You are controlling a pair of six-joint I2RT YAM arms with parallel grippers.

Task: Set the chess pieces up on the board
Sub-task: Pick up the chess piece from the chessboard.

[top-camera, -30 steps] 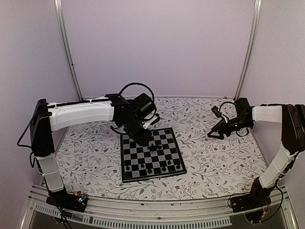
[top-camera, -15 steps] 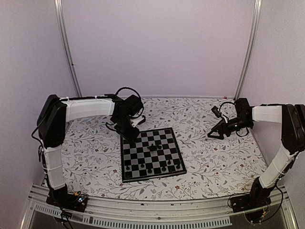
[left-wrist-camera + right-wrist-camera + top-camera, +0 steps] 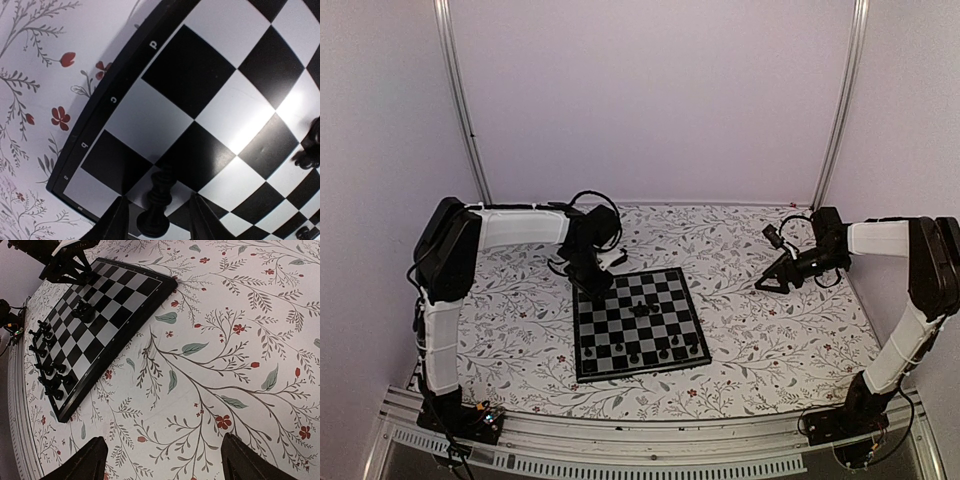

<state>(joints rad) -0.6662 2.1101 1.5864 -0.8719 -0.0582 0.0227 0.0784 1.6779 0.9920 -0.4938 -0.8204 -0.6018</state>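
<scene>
Black and lying on its side, one chess piece [image 3: 158,197] rests on the board [image 3: 210,95] close to its corner, beside the border printed with the letters a to d. It sits between the two fingers [image 3: 116,222] of my left pincer [image 3: 594,286], and bare board shows on both sides of it, so that pincer is open and not gripping it. From above, this places my left pincer low over the board's far left corner.

Other chess pieces [image 3: 655,352] stand in a row along the near edge of the board, and a small cluster [image 3: 642,309] sits near the middle squares. My left wrist camera catches a couple of dark, blurred figures [image 3: 311,149] at its right edge; I cannot tell which pieces they are.

The board lies flat about mid-table on the floral table cover [image 3: 770,340], a little left of centre.

My right pincer [image 3: 767,281] hangs over the cover well to the right of the board. Its fingers [image 3: 92,460] are spread wide with only the leaf-and-flower print between them, so it is open and holds nothing. From that wrist the board shows at the upper left.
</scene>
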